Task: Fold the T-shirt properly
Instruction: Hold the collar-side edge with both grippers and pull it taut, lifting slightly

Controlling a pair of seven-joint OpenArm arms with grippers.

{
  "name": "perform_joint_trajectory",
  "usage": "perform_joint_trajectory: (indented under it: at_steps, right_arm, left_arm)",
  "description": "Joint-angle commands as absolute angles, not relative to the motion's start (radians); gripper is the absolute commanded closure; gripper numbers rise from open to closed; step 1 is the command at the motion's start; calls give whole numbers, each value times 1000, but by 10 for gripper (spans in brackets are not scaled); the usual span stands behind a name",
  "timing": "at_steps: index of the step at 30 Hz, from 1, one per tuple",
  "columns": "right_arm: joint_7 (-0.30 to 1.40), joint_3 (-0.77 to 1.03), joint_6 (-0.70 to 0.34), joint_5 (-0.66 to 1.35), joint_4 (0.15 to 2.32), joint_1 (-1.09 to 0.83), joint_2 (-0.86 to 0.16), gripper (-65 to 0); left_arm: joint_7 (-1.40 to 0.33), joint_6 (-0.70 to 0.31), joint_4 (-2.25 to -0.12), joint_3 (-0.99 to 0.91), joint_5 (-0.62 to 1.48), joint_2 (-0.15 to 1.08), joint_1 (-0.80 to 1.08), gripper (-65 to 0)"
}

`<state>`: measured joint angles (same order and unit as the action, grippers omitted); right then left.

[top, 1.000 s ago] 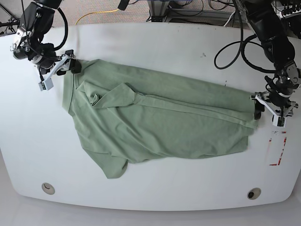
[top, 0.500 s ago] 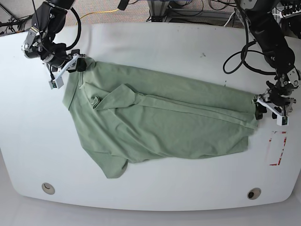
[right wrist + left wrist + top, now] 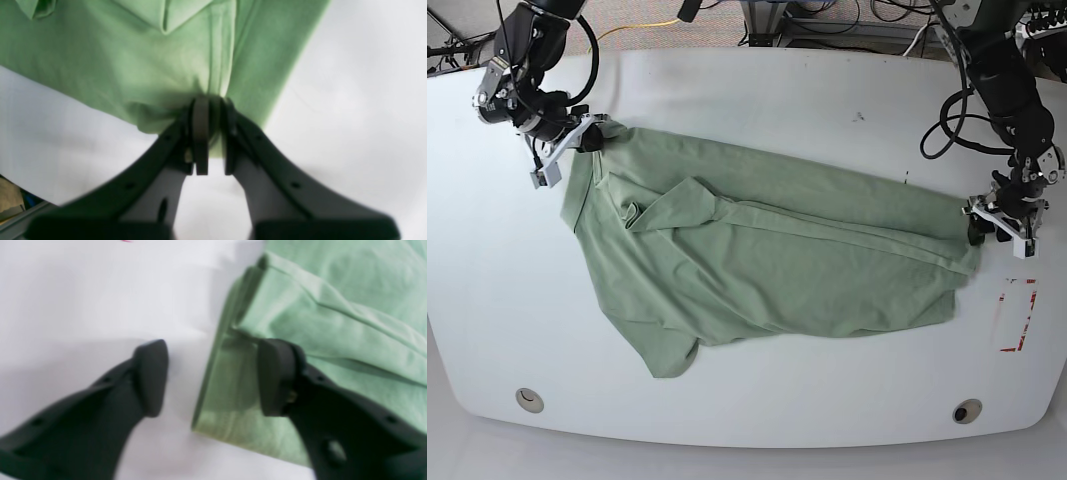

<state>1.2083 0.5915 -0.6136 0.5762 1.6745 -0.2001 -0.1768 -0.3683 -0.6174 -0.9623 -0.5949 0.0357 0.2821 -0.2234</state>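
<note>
**Both grippers at opposite ends of the shirt**

The plain pale sage-green short-sleeved T-shirt (image 3: 767,255) of thin wrinkled fabric lies spread across the white rounded tabletop (image 3: 757,90), stretched between the two arms, with one sleeve folded over its upper layer.

Right gripper (image 3: 210,140): the black fingers (image 3: 200,133) are pressed almost together on a bunched edge of the shirt. Fabric gathers into a ridge directly ahead of the fingertips and fans out beyond them. Bare tabletop lies to both sides of the fingers and beneath them. In the base view this gripper (image 3: 592,137) sits at the shirt's upper corner.

Left gripper (image 3: 213,376): the fingers are spread apart. One pad (image 3: 275,376) rests over the folded edge of the shirt; the other pad (image 3: 151,376) stands over bare tabletop, apart from the cloth. The shirt's corner lies in the gap between the pads, nearer the pad over bare tabletop. No fabric is clamped. In the base view this gripper (image 3: 999,224) sits at the shirt's opposite end, beside a red-marked white label (image 3: 1017,315) on the tabletop.
</note>
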Motion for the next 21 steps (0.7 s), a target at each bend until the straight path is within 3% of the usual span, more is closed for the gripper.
perform_joint_trajectory:
  at_steps: [1,4,5,10,14,21]
  right_arm:
    - [1201,596,-619,588,1696,-194,-193,-54]
    - [1201,596,-619,591,1696,-194,-217,-52]
    - [1201,596,-621,591,1696,-194,-222,-52]
    - [1202,598,-694,591,1696,-205,-254,-48]
    - [1204,598,-698,590,1698,-216,-269,0]
    - [1207,598,-698,590,1774,-282,-292,0]
  left_arm:
    - [-381,-624,-972,-561,38,317,-196,-194]
    - [-381,-624,-972,-519,38,329,-160,-19]
    - [-381,-624,-974,-513,38,329,-154,-8]
    - [-383,-625,-1084,-533,39,326,-53,-6]
    - [-424,-625,-1210,-542,41,321,31,-6]
    - [-529,-662,-1445,-639,42,262,200,-6]
